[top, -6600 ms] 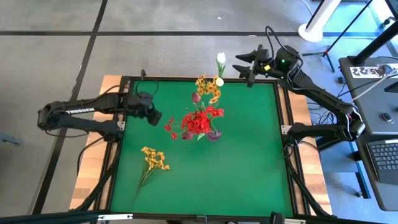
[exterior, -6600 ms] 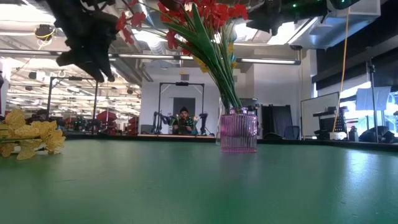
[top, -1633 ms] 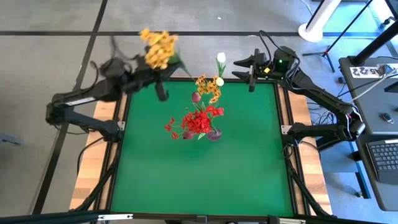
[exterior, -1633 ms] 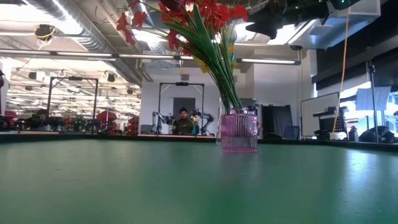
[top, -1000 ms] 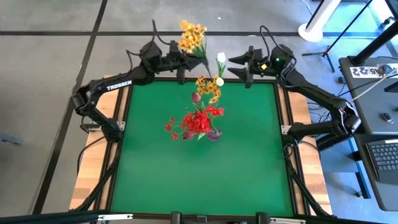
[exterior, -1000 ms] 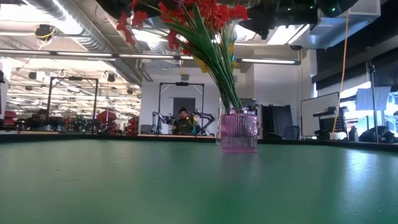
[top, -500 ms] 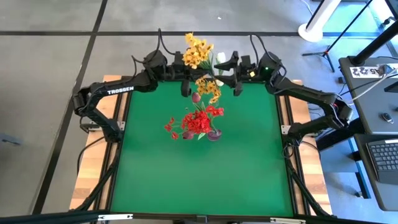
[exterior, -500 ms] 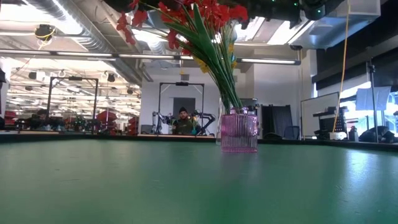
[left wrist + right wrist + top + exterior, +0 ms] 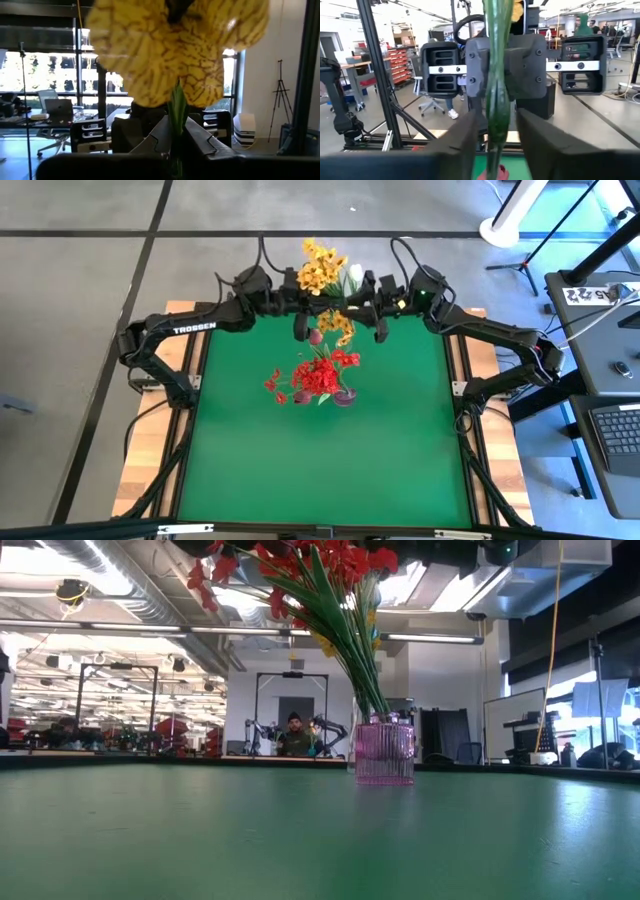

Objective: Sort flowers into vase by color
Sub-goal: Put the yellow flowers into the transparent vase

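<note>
left gripper [image 9: 297,305]: pinching yellow flower [image 9: 320,270] stem | right gripper [image 9: 492,132]: jaws spread, stem between them | vases [image 9: 384,753]: below both

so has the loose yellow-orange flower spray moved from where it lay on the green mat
Yes. The yellow-orange flower spray has left the mat's near-left area and is now held up beyond the far edge, behind the pink ribbed glass vase, between the left gripper and right gripper.

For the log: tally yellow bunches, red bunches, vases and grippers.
Yellow bunches: 2
Red bunches: 1
Vases: 2
Grippers: 2, left gripper and right gripper
Total: 7
</note>
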Robot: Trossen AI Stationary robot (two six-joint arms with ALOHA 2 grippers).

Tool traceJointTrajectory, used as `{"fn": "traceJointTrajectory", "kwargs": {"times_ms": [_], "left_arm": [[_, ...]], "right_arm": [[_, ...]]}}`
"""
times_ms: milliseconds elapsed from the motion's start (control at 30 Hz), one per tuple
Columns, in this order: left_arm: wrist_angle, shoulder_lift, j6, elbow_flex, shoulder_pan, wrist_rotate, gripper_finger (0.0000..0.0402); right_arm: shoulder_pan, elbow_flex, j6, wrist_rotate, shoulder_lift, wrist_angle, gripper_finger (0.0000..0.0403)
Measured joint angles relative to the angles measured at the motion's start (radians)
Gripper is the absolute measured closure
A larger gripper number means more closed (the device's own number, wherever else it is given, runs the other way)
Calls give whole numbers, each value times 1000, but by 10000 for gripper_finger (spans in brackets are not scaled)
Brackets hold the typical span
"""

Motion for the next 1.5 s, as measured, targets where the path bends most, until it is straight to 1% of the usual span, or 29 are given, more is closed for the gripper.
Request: {"fn": "traceJointTrajectory", "kwargs": {"times_ms": [133, 167, 200, 267, 333, 400, 500, 633, 733, 833, 933, 1067, 1200, 1300, 1400, 1500], "left_arm": [[-13, -1, -7, 0, -9, -47, 377], [-26, -7, -21, 0, -9, -75, 372], [-54, -14, -29, 0, -10, -101, 365], [-115, -32, -30, 0, -10, -138, 347], [-182, -62, -28, 0, -8, -152, 323], [-242, -100, -24, 0, -7, -165, 294], [-323, -179, 0, 0, -6, -204, 251], [-449, -302, 59, 0, -6, -303, 203], [-569, -385, 92, 0, -6, -359, 182], [-693, -458, 108, -2, -6, -397, 177], [-718, -514, 104, -78, -6, -423, 179], [-684, -551, 75, -239, 8, -449, 179], [-549, -585, 29, -399, 39, -450, 179], [-468, -596, -5, -486, 61, -432, 180], [-394, -612, -25, -543, 72, -415, 180], [-370, -615, -31, -571, 77, -413, 180]], "right_arm": [[-2, 0, 2, 1, -1, -1, 366], [-3, 0, 2, 4, -1, 0, 381], [-3, 0, 2, 7, -3, -4, 385], [-4, 0, 3, 20, -11, -11, 377], [-4, 0, 2, 24, -26, -15, 374], [-12, 0, -4, 27, -47, -8, 384], [-52, 0, -16, 22, -98, 2, 394], [-130, 1, -21, 36, -171, -26, 392], [-196, -15, -31, 35, -229, -42, 396], [-251, -78, -24, 35, -260, -11, 395], [-281, -184, 13, 36, -260, 121, 397], [-309, -353, 125, 39, -217, 448, 396], [-310, -499, 230, 94, -130, 817, 393], [-310, -557, 285, 136, -47, 1031, 397], [-309, -572, 327, 172, 39, 1156, 397], [-298, -569, 340, 213, 120, 1179, 392]]}}
